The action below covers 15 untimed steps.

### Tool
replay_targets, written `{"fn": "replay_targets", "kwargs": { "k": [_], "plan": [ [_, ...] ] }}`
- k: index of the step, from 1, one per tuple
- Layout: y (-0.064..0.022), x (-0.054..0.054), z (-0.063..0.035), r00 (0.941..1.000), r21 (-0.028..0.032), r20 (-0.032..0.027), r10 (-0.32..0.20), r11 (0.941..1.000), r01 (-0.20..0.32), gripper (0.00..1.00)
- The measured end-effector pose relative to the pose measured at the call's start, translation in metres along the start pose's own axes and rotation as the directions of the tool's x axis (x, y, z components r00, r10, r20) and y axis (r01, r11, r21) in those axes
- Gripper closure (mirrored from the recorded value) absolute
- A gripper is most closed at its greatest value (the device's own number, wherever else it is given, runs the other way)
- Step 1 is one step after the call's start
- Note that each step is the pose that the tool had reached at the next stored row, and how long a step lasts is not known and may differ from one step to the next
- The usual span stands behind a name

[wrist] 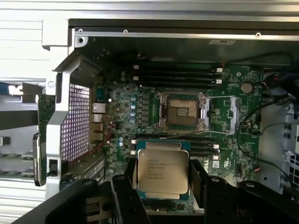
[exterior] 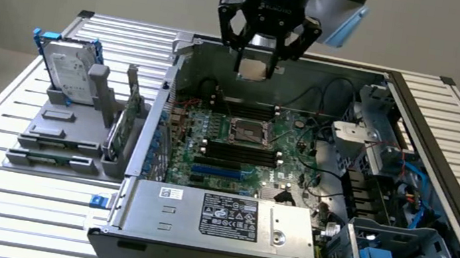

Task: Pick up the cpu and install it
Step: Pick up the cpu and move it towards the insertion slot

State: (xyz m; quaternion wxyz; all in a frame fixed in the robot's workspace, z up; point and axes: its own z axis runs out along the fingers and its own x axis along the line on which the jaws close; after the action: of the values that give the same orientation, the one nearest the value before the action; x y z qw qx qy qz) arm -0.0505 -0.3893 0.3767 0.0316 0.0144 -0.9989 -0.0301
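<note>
The cpu (wrist: 162, 170), a small flat square chip with a pale metal top, sits between my black fingers (wrist: 128, 179) and is held up in the air. My gripper (exterior: 257, 65) hangs above the open computer case, shut on the cpu (exterior: 254, 69), over the back part of the motherboard. The dark metal-framed socket (wrist: 181, 111) lies open on the green board, beyond the chip in the wrist view. In the exterior view the socket (exterior: 246, 130) lies below the gripper and a little nearer the camera.
The open case (exterior: 441, 165) holds memory slots (exterior: 236, 150), cables (exterior: 323, 176) and blue drive bays (exterior: 398, 251). The power supply (exterior: 227, 216) spans its front. At the exterior view's left, a grey fixture (exterior: 62, 132) carries a hard drive (exterior: 71, 69) and a card.
</note>
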Motion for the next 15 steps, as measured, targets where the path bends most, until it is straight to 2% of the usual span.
{"fn": "replay_targets", "kwargs": {
  "k": [4,6,12,15],
  "plan": [
    [0.007,-0.018,0.0066,1.0,0.0,0.0,0.0,1.0,0.0,0.45],
    [0.0118,-0.023,0.0101,1.0,0.0,0.0,0.0,1.0,0.0,0.45],
    [0.0308,-0.026,0.0221,1.0,0.0,0.0,0.0,1.0,0.0,0.45],
    [0.0329,-0.026,0.0278,1.0,0.0,0.0,0.001,1.0,-0.001,0.45]
  ]
}}
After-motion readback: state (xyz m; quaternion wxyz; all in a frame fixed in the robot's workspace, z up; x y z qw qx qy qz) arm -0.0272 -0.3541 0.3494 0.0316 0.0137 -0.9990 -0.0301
